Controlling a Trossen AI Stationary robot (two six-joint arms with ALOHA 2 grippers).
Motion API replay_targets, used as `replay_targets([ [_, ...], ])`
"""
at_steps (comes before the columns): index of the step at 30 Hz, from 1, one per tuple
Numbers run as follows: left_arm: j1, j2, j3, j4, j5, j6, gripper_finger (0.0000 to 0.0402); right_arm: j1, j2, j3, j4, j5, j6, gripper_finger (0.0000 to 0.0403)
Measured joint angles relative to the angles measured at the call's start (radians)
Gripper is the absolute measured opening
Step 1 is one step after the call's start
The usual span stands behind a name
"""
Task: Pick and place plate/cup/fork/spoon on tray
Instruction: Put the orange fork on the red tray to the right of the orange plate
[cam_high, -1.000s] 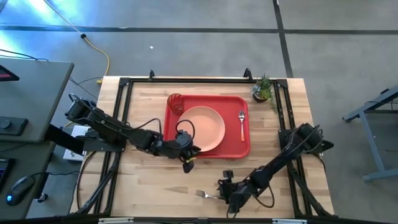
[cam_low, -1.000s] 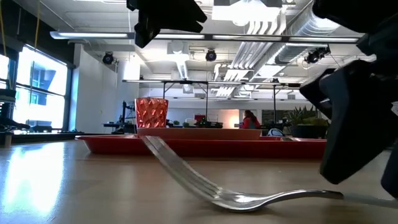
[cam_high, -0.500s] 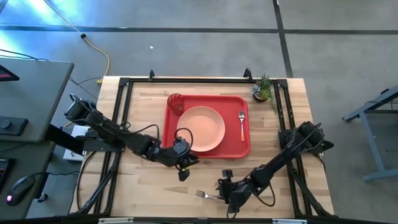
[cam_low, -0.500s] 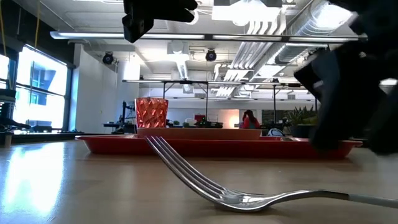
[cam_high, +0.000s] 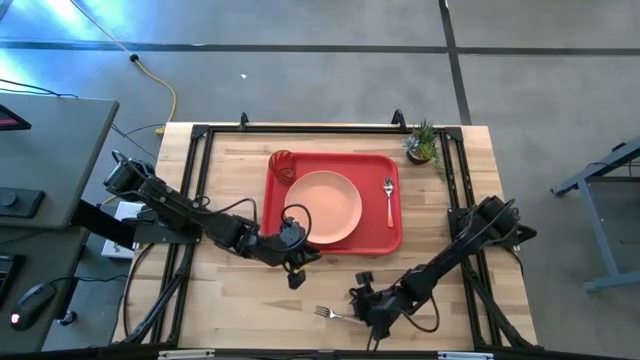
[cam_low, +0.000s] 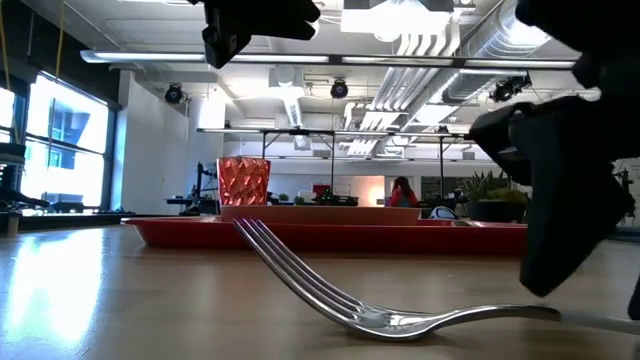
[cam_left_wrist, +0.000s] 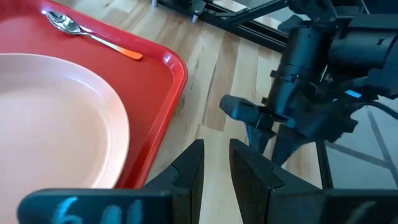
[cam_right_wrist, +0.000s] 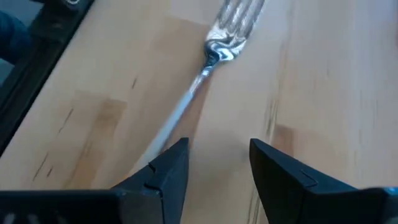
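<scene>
Red tray (cam_high: 384, 240) already holds our plate (cam_high: 327, 206), cup (cam_high: 283, 164) and spoon (cam_high: 389, 200); the fork (cam_high: 327, 313) remains on the table (cam_high: 230, 300). Our right gripper (cam_right_wrist: 214, 163) is beside its handle, fingers apart, empty; the left gripper's (cam_left_wrist: 214, 171) fingers are nearly closed, empty.

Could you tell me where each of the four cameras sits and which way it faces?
High: overhead, straight down; both arms, red tray, fork.
Low: tabletop level, facing the room; fork, cup, dark arm parts.
Left wrist: past nearly shut fingers toward plate, spoon.
Right wrist: past open fingers down at the fork.
High, low and right wrist views share the fork.
</scene>
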Motion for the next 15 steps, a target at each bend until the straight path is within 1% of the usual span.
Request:
replay_targets([
  [3, 0.001, 0.000, 0.000, 0.000, -0.005, 0.010, 0.0065, -0.008, -0.003, 0.006, -0.086, 0.009, 0.104, 0.0156],
  [5, 0.008, 0.000, 0.000, -0.003, -0.016, 0.010, 0.0065, -0.017, -0.006, 0.008, -0.134, -0.004, 0.176, 0.0150],
  [10, 0.052, 0.000, 0.000, -0.022, -0.024, 0.001, 0.0064, -0.022, -0.005, 0.008, -0.163, -0.018, 0.252, 0.0129],
  [13, 0.075, 0.000, 0.000, -0.023, -0.007, 0.001, 0.0064, -0.022, -0.008, 0.006, -0.175, 0.001, 0.305, 0.0110],
  [15, 0.088, 0.000, 0.000, -0.025, 0.003, 0.002, 0.0065, -0.023, -0.009, 0.005, -0.179, 0.013, 0.305, 0.0093],
])
